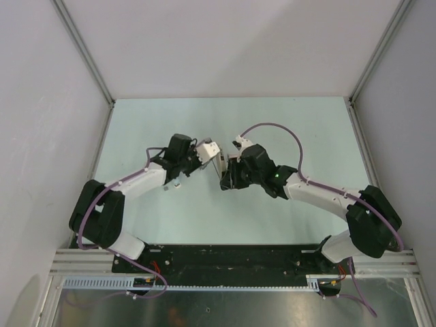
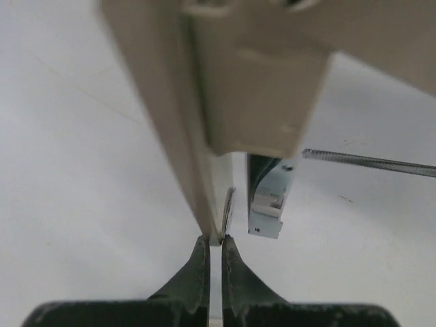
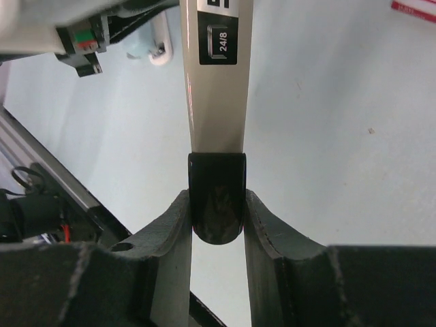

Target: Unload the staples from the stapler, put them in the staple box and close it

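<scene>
Looking first at the stapler (image 3: 216, 102): slim beige-grey bar with a black cap at one end and a black label on the flat face, printed "24/8". Held over the middle of the pale tabletop (image 3: 327, 102), between the two arms, as seen from the top camera; not touching the surface.

Gripped at the black cap by the right end effector (image 3: 216, 204), fingers narrow and pressed on both sides of the cap, bar pointing straight away from the wrist camera.

Gripped at the other side by the left end effector (image 2: 214, 242), fingers almost together, with only a thin pale edge of the beige body pinched between the tips. Seen very close and blurred in the left wrist view, filling the upper part. Just beside that edge, a small silvery metal part (image 2: 268, 201) hanging under the body, and a thin spring rod (image 2: 368, 162) reaching out to the right. Staples themselves too small and blurred to make out.

Lying on the tabletop beyond the stapler in the right wrist view: a pale bluish cylinder (image 3: 151, 41) at the upper left, and a red-white packet (image 3: 414, 8) at the upper right corner, both well apart from the end effectors.
</scene>
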Controlling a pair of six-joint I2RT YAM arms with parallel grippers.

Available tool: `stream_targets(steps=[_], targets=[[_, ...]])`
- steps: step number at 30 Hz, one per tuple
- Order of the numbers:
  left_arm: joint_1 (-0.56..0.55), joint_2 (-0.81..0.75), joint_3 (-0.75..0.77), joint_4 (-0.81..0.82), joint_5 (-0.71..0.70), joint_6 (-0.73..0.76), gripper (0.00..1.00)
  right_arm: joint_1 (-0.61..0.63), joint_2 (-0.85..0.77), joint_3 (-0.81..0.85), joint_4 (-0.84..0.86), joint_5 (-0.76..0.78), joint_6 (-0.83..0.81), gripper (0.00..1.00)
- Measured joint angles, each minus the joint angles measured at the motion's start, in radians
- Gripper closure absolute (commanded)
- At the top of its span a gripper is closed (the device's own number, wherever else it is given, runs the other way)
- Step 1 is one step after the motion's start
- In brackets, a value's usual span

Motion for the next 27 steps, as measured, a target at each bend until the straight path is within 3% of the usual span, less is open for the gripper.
stream_targets(steps=[11,27], targets=[[-0.113,-0.018,-0.178,0.290,-0.195,0.232,1.00,0.006,-0.063,-0.102,0.006,-0.001,-0.062,1.00],[-0.147,-0.018,-0.241,0.469,-0.310,0.378,1.00,0.012,-0.138,-0.199,0.021,-0.002,-0.084,1.00]])
